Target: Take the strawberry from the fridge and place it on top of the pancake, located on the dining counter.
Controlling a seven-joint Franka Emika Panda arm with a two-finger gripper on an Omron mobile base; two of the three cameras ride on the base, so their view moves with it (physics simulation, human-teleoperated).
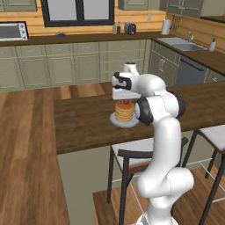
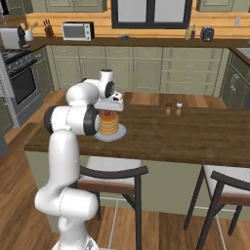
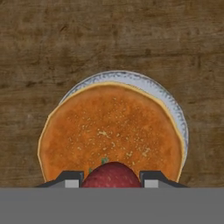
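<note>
We saw the gripper [image 3: 112, 180] right above the pancake [image 3: 111, 131]. Its two small dark tips were pinched close on the strawberry [image 3: 112, 175], one on each side of it. The red berry sat just over the top of the stack [image 1: 124, 111]. We could not tell if it touched the top. The pancake lay on a pale plate [image 3: 175, 109], and the plate stood on the dining counter [image 2: 195, 136].
</note>
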